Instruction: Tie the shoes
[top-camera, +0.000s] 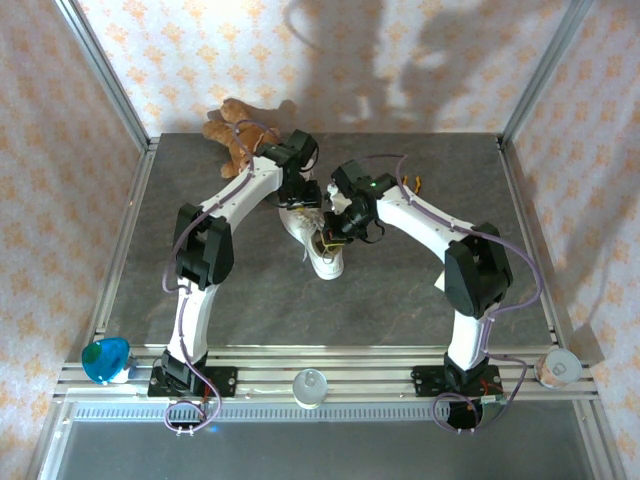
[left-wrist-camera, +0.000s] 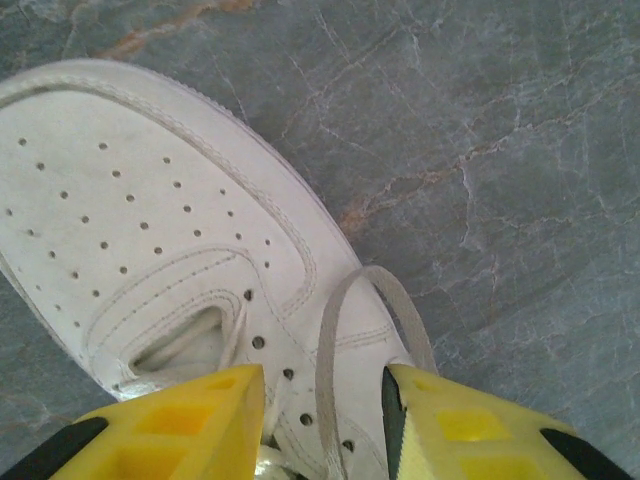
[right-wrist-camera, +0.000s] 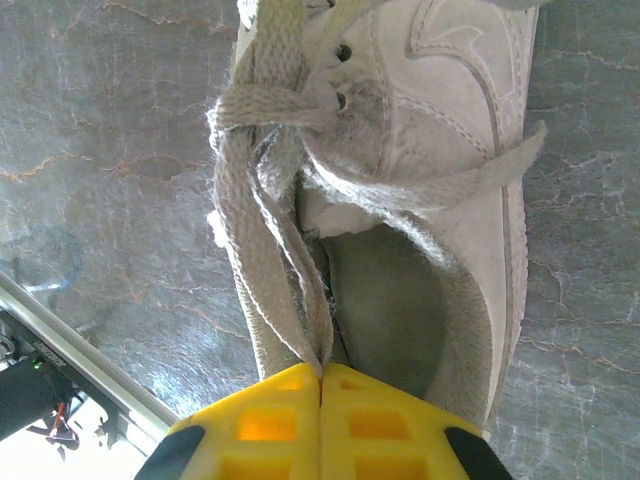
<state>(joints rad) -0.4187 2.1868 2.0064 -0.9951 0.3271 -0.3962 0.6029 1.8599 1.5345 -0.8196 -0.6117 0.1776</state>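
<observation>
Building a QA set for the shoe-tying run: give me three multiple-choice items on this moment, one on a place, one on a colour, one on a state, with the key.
1. Where does the teddy bear lie relative to the sneaker?
A. At the near rail, by the right arm's base
B. Farther back on the table, toward the left
C. Inside the sneaker

2. What colour are the right fingers?
A. Red
B. Green
C. Yellow

3. How do the right fingers stand?
A. Shut on the laces
B. Wide apart over bare table
C. Shut on the teddy bear

Key:
1 B: the top view shows the bear at the table's back edge, beyond and left of the sneaker.
2 C: they show yellow in the right wrist view.
3 A: that view shows them pressed together, with the laces running into the seam.
</observation>
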